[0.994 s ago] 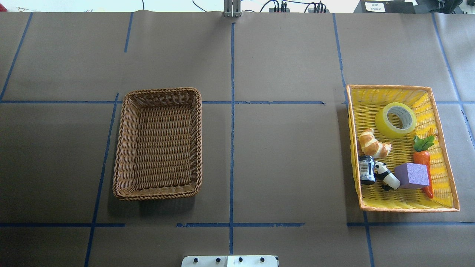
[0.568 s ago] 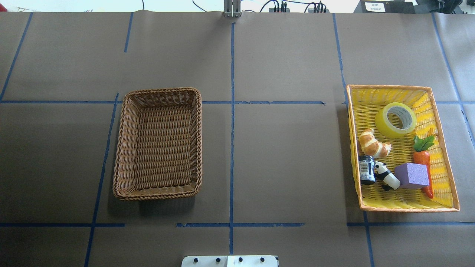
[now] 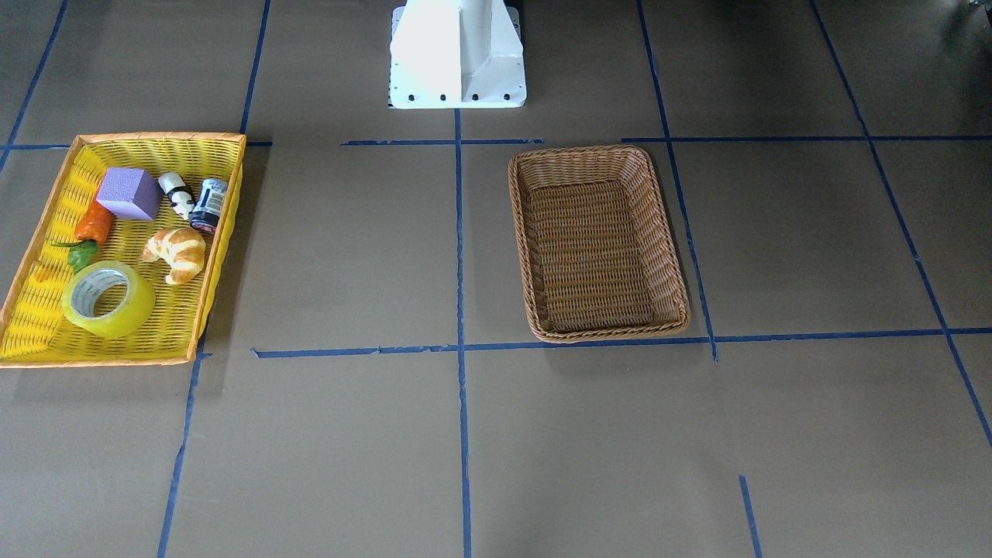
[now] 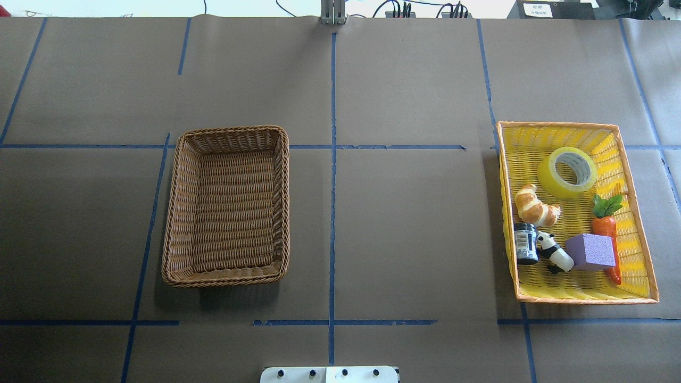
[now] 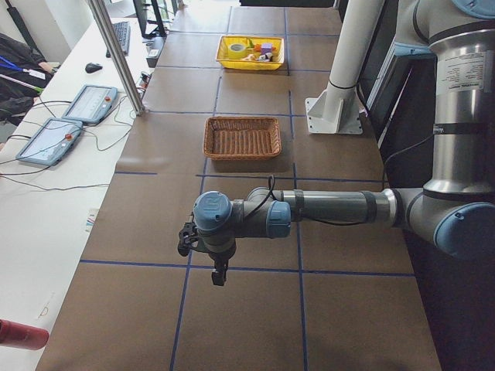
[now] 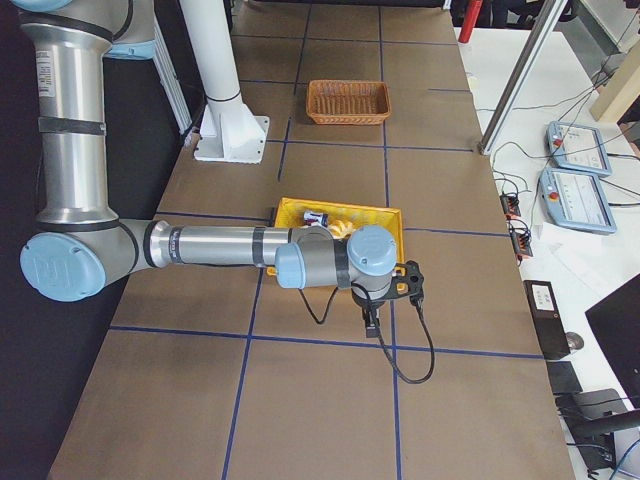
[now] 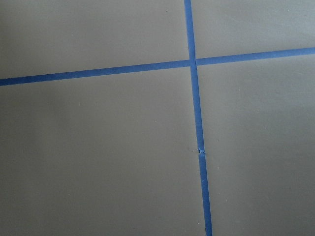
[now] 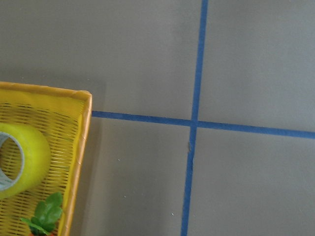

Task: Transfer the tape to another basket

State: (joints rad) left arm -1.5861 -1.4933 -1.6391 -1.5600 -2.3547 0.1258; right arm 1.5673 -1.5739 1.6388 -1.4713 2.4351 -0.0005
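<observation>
The tape, a yellow-green roll with a white core, lies in the far part of the yellow tray on the right of the overhead view. It also shows in the front view and at the left edge of the right wrist view. The brown wicker basket stands empty at left centre, and in the front view. My left gripper hangs over bare table beyond the basket. My right gripper hangs just outside the tray. I cannot tell if either is open.
The tray also holds a croissant, a carrot, a purple block, a panda figure and a dark jar. The robot's white base stands at the table's near edge. Blue tape lines cross the brown table.
</observation>
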